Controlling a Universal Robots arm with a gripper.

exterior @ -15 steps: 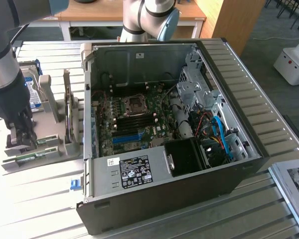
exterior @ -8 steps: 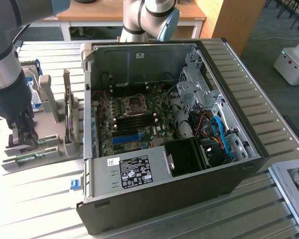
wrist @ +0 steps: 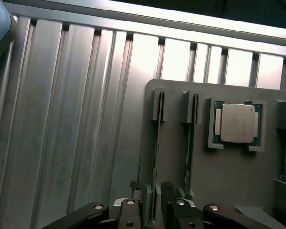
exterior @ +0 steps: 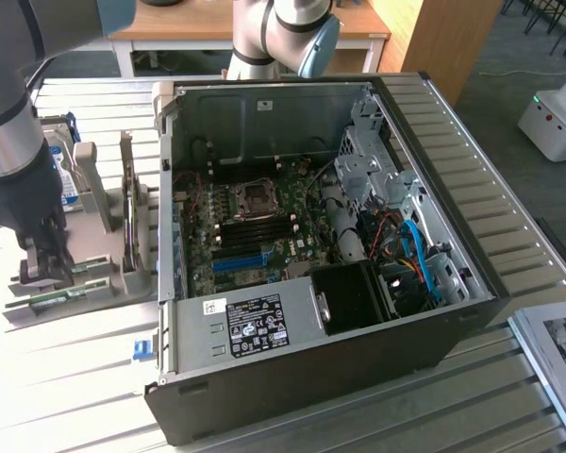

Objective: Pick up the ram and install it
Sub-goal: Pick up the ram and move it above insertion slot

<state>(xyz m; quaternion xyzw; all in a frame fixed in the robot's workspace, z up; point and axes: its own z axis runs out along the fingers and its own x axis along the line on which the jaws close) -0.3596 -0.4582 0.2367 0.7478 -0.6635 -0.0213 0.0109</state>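
Observation:
Two green ram sticks stand on edge in the slots of a grey holder [wrist: 176, 138]. One ram [wrist: 155, 143] runs straight between my fingers; the other [wrist: 188, 157] stands one slot over. My gripper [wrist: 155, 202] is open, with a finger [wrist: 133, 207] on each side of the first stick and a small gap showing. In the exterior view the gripper [exterior: 45, 262] is lowered onto the holder [exterior: 94, 283] at the exterior view's left, where green ram edges [exterior: 75, 292] show beside it.
A processor [wrist: 235, 124] sits in a pocket of the holder. A blue-labelled hard drive [exterior: 68, 179] stands in the far part of the holder. The open computer case [exterior: 311, 377] fills the middle, with dark memory slots [exterior: 257, 223] and a blue slot [exterior: 238, 261] on its motherboard. The ribbed metal table [wrist: 62, 119] surrounds everything.

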